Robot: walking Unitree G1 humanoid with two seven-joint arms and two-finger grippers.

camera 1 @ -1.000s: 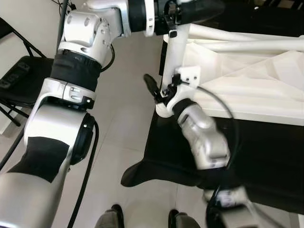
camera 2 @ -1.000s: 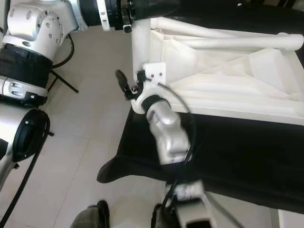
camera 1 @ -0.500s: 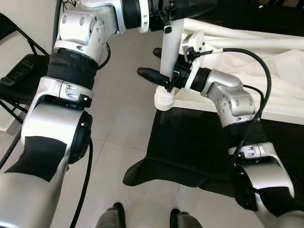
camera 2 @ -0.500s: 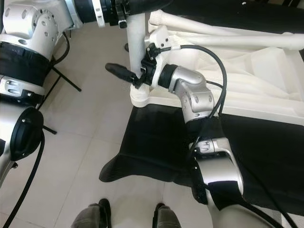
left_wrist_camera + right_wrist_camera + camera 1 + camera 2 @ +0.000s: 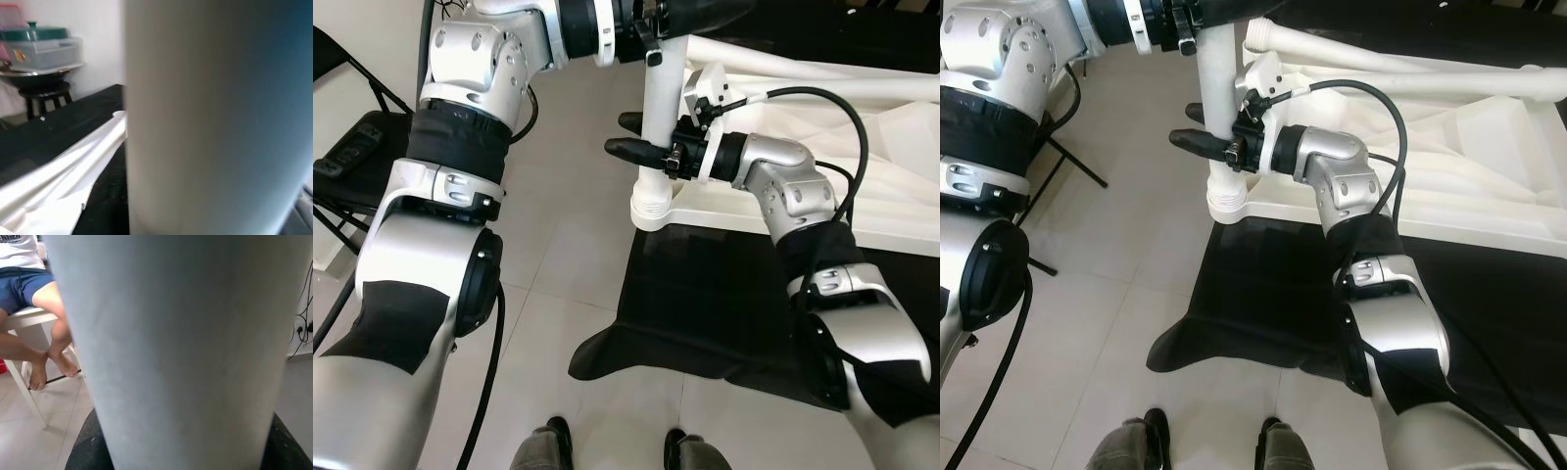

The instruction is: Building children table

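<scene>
White table leg (image 5: 658,127) pinched by right end effector (image 5: 641,137); left's state unclear.

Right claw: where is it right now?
In the left eye view the right claw straddles the upright white table leg, just above its base collar at the upside-down tabletop's near-left corner, below the left claw.

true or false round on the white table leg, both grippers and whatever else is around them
1. The right gripper has its black fingers on either side of the white cylindrical table leg. True.
2. The left gripper is on the leg's bottom end. False: it is at the top end.
3. The upturned white plastic table top lies on a black cloth. True.
4. The leg lies flat on the floor. False: it stands upright at the table top's corner.
5. A black folding chair stands on the robot's left. True.
</scene>
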